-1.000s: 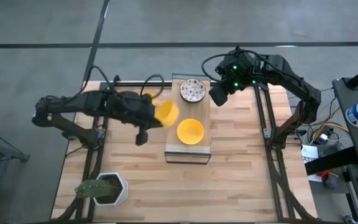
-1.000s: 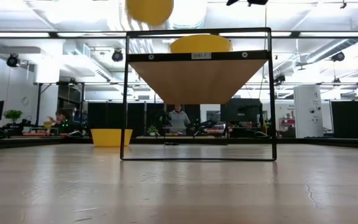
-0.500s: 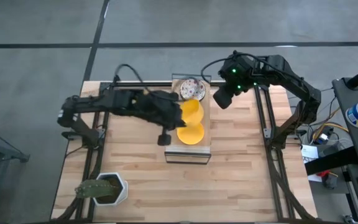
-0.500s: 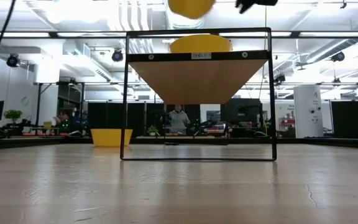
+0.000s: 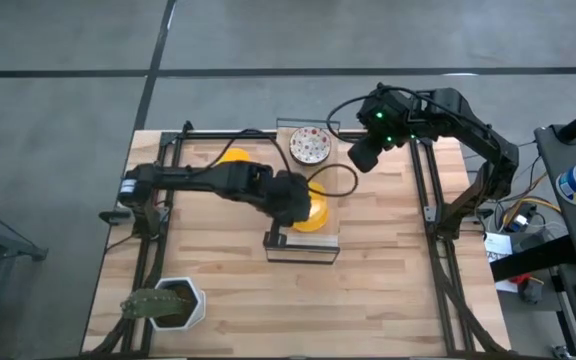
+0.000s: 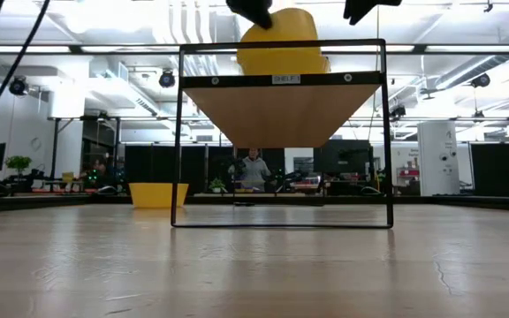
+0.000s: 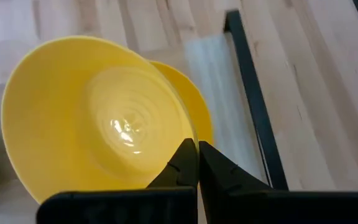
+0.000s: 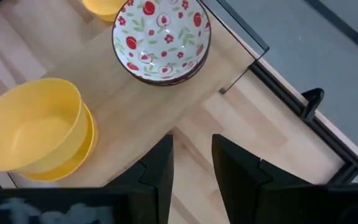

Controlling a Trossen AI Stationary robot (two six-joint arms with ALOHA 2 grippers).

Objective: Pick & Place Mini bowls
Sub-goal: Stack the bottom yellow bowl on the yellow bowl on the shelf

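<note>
A wooden table (image 5: 388,290) seen from above carries a small black-framed shelf (image 5: 320,247) with a pale wooden top, standing near the middle toward the far edge. The left arm reaches across from the left side, and its pincer (image 7: 197,163) is clamped together on the rim of a plain yellow mini bowl (image 7: 92,118), holding it tilted just above a second yellow bowl (image 7: 194,109) that sits on the shelf top. In the right wrist view the held bowl (image 8: 33,124) overlaps the seated one (image 8: 73,158) like the start of a stack; whether they touch is hard to tell. From table height, the two yellow bowls (image 6: 283,44) show as one yellow mass on top of the shelf frame (image 6: 283,132). A white bowl with a red and green speckled pattern (image 5: 310,146) rests on the far end of the shelf top, and it appears to sit on at least one more bowl beneath it. A third yellow bowl (image 5: 234,156) lies on the table behind the left arm, left of the shelf. The right pincer (image 8: 190,155) hovers near the far right corner of the shelf with its fingers apart and nothing between them. A white hexagonal plant pot (image 5: 173,302) stands at the table's near left corner. A person (image 6: 253,170) is visible in the room beyond the table.
</note>
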